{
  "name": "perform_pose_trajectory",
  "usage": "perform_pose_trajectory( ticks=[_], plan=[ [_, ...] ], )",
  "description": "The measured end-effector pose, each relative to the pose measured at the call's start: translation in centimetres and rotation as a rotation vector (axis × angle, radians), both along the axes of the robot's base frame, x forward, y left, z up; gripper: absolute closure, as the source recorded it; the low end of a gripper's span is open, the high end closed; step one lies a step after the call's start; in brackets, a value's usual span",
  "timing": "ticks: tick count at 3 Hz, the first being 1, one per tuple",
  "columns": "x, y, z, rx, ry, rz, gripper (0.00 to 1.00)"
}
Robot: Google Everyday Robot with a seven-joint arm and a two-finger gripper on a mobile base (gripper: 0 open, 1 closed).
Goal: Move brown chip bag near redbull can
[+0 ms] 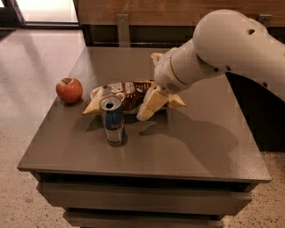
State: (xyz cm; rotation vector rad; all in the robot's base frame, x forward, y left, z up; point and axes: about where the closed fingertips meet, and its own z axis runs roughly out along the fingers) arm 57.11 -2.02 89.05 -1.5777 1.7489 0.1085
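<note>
Glossy white arm (222,44); cream gripper (161,103) (mid-table)

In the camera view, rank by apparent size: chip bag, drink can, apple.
1. Crinkly brown chip bag, widest, with the pincer at its image-right end.
2. Slim blue-and-silver redbull can, but nearest the camera, so its lead is unsure.
3. Round red apple.

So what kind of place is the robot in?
Probably an office lounge or break area: speckled polished floor, wood-panelled wall, and a grey table with snacks. The gripper is open at the brown chip bag just behind the redbull can.
</note>
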Motion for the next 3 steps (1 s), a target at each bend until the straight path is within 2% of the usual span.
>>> perform_pose_trajectory(
  ticks=[3],
  plan=[
    [-0.61,0.50,0.34,0.004,0.008,0.094,0.00]
  ],
)
